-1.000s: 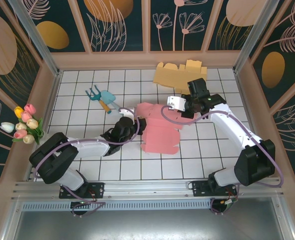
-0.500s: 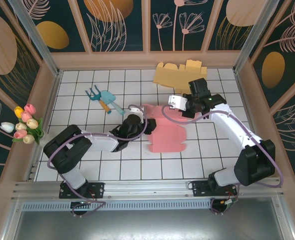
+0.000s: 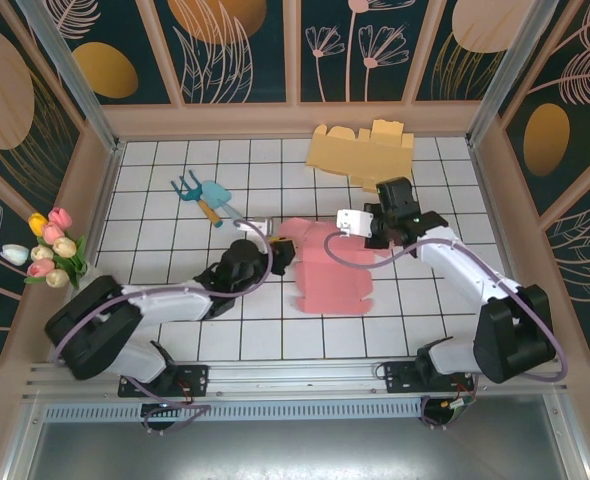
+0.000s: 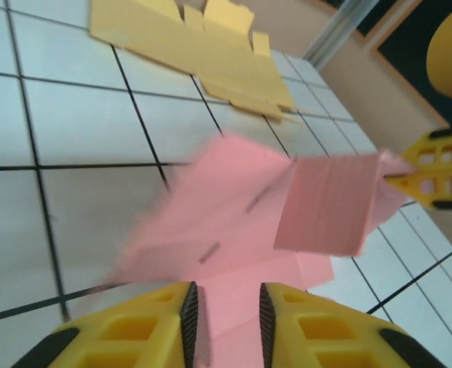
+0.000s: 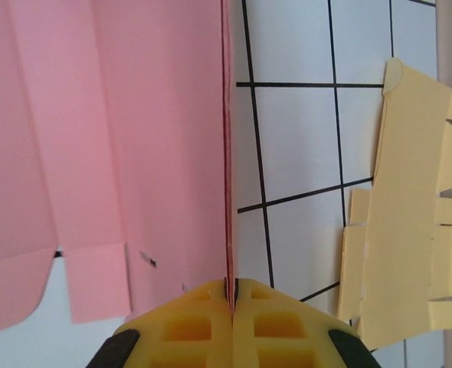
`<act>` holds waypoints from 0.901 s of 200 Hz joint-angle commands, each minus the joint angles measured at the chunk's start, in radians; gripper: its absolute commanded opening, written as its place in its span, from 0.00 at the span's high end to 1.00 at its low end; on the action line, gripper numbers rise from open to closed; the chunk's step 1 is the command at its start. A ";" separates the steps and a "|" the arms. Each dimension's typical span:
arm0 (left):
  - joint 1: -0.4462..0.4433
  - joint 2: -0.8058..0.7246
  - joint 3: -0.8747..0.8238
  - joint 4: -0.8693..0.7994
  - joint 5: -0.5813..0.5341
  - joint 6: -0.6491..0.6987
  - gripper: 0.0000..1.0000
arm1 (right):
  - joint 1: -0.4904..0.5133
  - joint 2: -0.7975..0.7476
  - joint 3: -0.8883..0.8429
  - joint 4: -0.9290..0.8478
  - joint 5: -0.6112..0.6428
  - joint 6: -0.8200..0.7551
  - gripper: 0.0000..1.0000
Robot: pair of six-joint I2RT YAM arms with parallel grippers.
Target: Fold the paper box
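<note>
Tabletop [image 3: 175, 300]: white tiles, carrying everything pictured.
Paper box [image 3: 335, 275]: a pink die-cut sheet, seen mid-tabletop between the two arms. It is largely flat, with one panel lifted along its far side and a small flap stood up.
Yellow blank [image 3: 360, 150]: a second sheet, laid flat near the back wall, well apart from the pink one and untouched.
Right gripper [image 5: 231, 287]: pressed together on the raised edge of the pink sheet, which is held upright.
Left gripper [image 4: 227, 307]: moving above the table at the sheet's left side, jaws a little apart with nothing between them.
Done: judged to be an early stage, with one wall being raised.
Left: most creases, the remaining walls and the closing tabs.
</note>
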 commanded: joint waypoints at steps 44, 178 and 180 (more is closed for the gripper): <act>-0.007 -0.186 -0.125 -0.032 -0.205 0.112 0.73 | 0.079 -0.084 -0.132 0.250 0.140 -0.156 1.00; -0.007 0.055 -0.133 0.137 -0.239 0.206 0.73 | 0.142 -0.113 -0.315 0.637 0.167 -0.251 1.00; -0.008 0.055 -0.133 0.137 -0.240 0.208 0.73 | 0.142 -0.112 -0.316 0.642 0.167 -0.251 1.00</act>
